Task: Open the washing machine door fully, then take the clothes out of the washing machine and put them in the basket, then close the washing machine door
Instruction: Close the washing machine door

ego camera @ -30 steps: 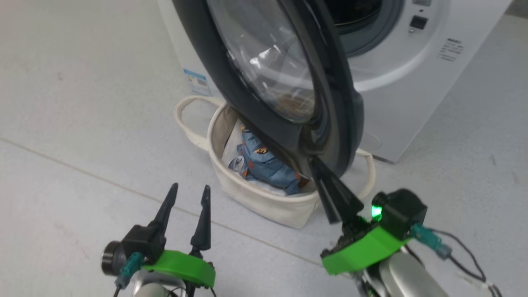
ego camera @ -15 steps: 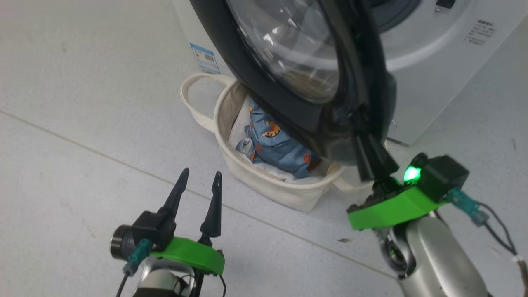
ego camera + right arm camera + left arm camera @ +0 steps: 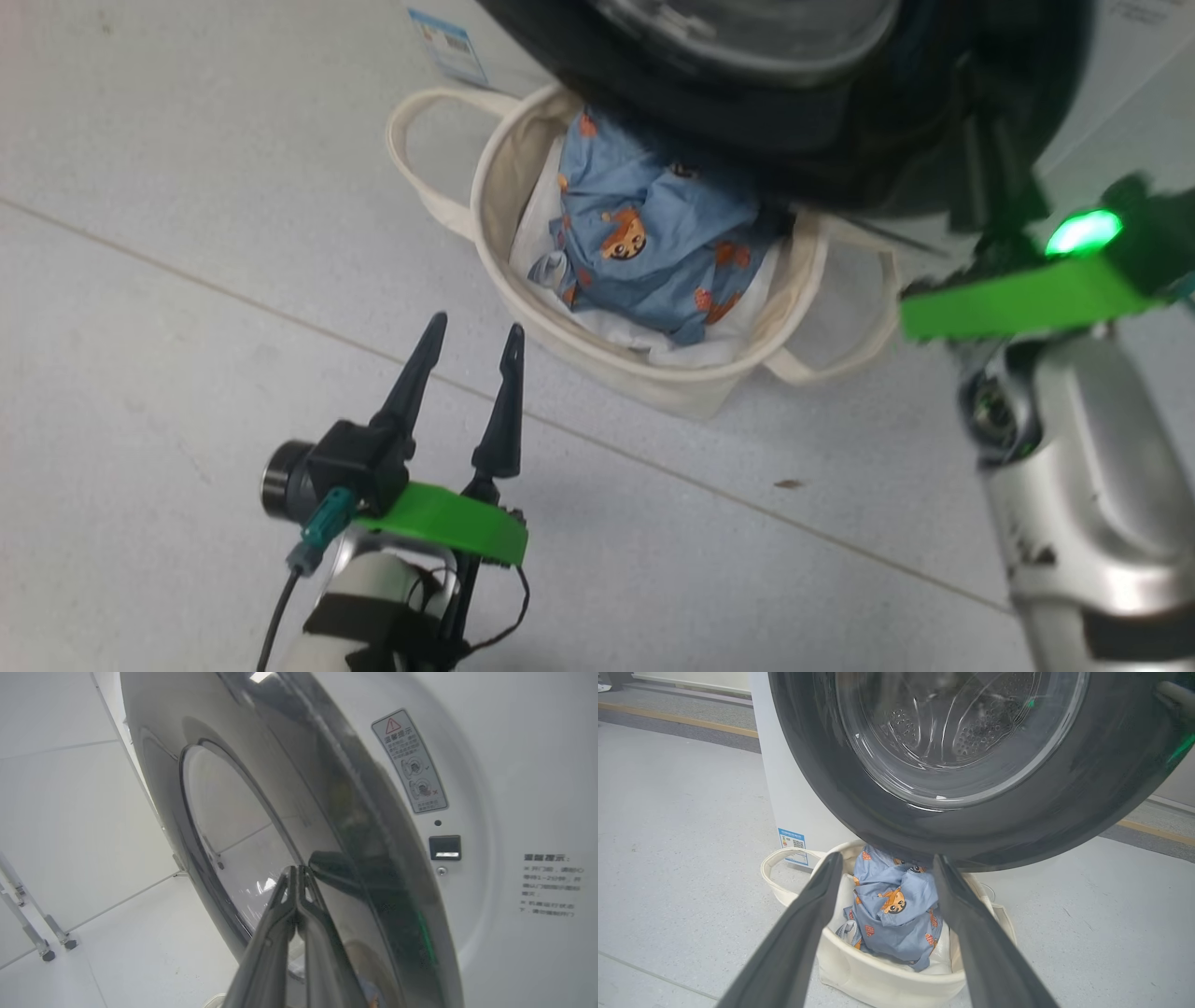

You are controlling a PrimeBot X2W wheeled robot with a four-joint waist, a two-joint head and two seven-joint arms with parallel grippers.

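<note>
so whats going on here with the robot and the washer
The laundry is already out: the clothes lie in the basket on the floor under the washing machine door. The right gripper is shut, with its fingertips seemingly against the door's glossy outer face. The door stands partly open, not yet latched to the washing machine. The left gripper hangs open beside the basket, holding nothing.

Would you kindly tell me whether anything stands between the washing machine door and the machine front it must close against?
Nothing visible does: the gap between the washing machine door and the washing machine shows no obstruction, and the clothes lie in the basket below it.
</note>
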